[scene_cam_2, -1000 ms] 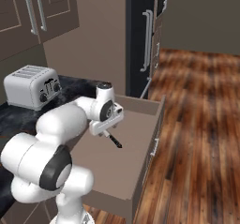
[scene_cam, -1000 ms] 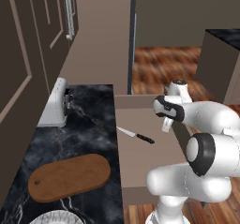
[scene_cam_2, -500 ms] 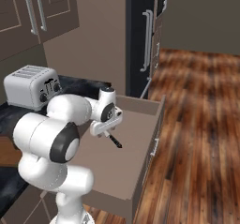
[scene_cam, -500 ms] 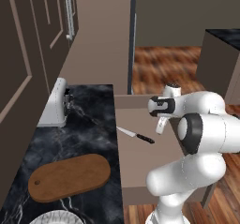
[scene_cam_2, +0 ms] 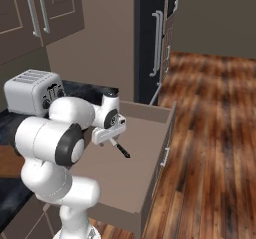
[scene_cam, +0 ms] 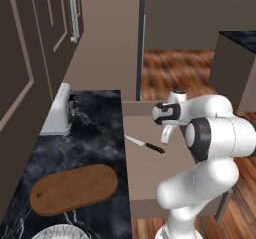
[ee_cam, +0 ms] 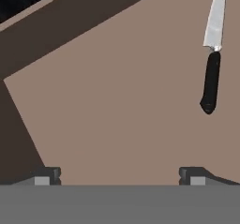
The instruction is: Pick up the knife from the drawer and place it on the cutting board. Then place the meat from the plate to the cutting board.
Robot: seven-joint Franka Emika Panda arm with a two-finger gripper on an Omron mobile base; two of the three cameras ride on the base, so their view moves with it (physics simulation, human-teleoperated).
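The gripper [ee_cam: 119,175] hangs over the pulled-out drawer [scene_cam: 145,175] with its two dark fingertips [ee_cam: 47,175] spread as wide as they go and nothing between them; only the drawer's plain tan floor lies beneath. Just beyond the fingertips and off to one side, toward the upper right of the hand view, the knife [ee_cam: 212,54] lies flat on that floor, black handle nearer the gripper and pointed silver blade running away from it. From the left base view the gripper [scene_cam: 165,134] sits just beside the handle end of the knife [scene_cam: 145,144], above it and not touching. To my eye the knife is light, stiff and thin, and it lies so low that the fingers will have to come right down to the drawer floor to get around it. The blade looks smooth and likely slippery, so the black handle is the place to take hold, pinched across its narrow width near its middle, so that the blade does not tip it down. Farther off, past the drawer's edge on the dark marbled counter [scene_cam: 95,133], the cutting board [scene_cam: 74,189] lies well apart from the gripper, with the rim of the plate [scene_cam: 61,231] showing just beside it and a toaster [scene_cam: 60,110] farther along the counter.
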